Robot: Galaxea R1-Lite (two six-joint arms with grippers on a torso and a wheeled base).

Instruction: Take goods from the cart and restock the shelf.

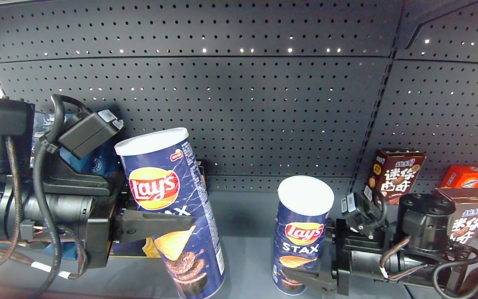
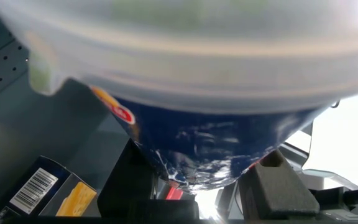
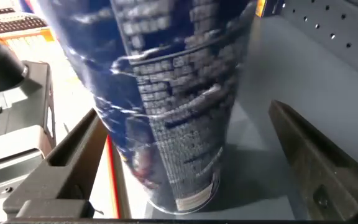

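The left pincer, at the lower left of the frame, is clenched on a chip can. One dark finger lies across the can's front and the other is hidden behind it. This can leans, with its white lid tipped toward the upper left and its base down at the bottom edge of the frame. Whether the base touches the shelf is hard to tell from here.

The right pincer, at the lower right, is released, and its jaws straddle a second chip can. That can stands upright on the shelf at lower centre, well apart from the leaning one. In the right wrist view one finger sits close against the can's side, while the other stands off with a clear strip of shelf between.

A blue packet sits behind the left arm. At the right, a brown box and an orange box stand against the perforated back wall.
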